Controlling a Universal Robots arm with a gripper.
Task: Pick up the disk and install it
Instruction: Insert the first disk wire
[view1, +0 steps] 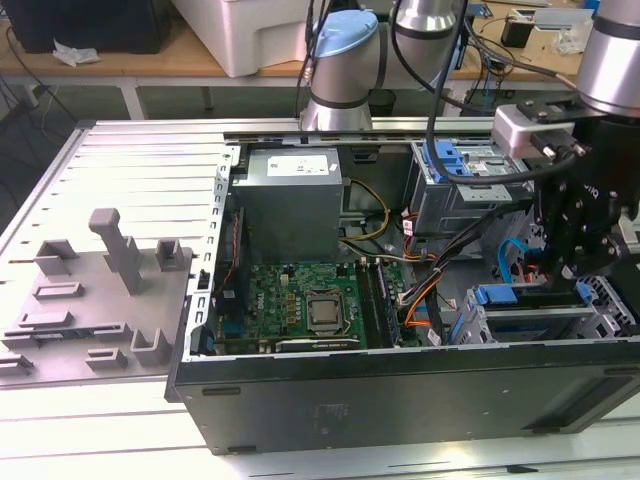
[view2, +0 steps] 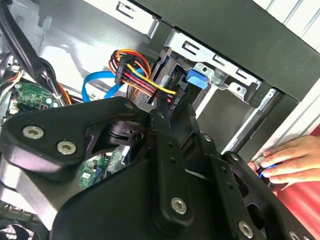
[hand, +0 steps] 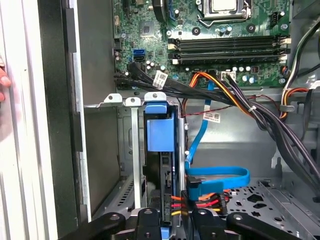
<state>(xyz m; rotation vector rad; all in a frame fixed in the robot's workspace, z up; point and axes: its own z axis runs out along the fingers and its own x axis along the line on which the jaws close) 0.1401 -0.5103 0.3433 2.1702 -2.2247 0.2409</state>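
**Disk seated edge-on in drive cage; grip state undetermined**

Exterior view: open computer case (view1: 400, 395) lies on its side on a slatted bench (view1: 130, 170). The motherboard (view1: 305, 305) and the grey power supply (view1: 290, 190) sit toward the exterior view's left. The arm comes down at the exterior view's right, and its gripper (view1: 560, 275) is low inside the case, just above the drive cage (view1: 530, 322). A grey fixture plate (view1: 90, 295) lies outside the case, well apart from the gripper.

Second wrist view: the gripper's black linkage (view2: 165, 150) covers the foreground. Beyond it stands the drive cage (view2: 220, 75) with a blue latch (view2: 196, 78) on top. A bundle of red, yellow and orange power wires (view2: 137, 75) runs to the cage, and a blue data cable (view2: 95, 85) loops beside it. This view also shows a person's hand (view2: 290, 160) resting outside the case wall.

First wrist view: looking straight along the gripper (hand: 170, 227), this view shows the slot itself. The disk (hand: 162, 165) stands on edge in the drive cage (hand: 131, 150), with its blue carrier end toward the motherboard (hand: 200, 40) and its near end directly at the gripper. A blue data cable (hand: 220, 176) and a power connector (hand: 200, 200) lie just beside it. Whether the gripper is clenched on the disk or released cannot be told.
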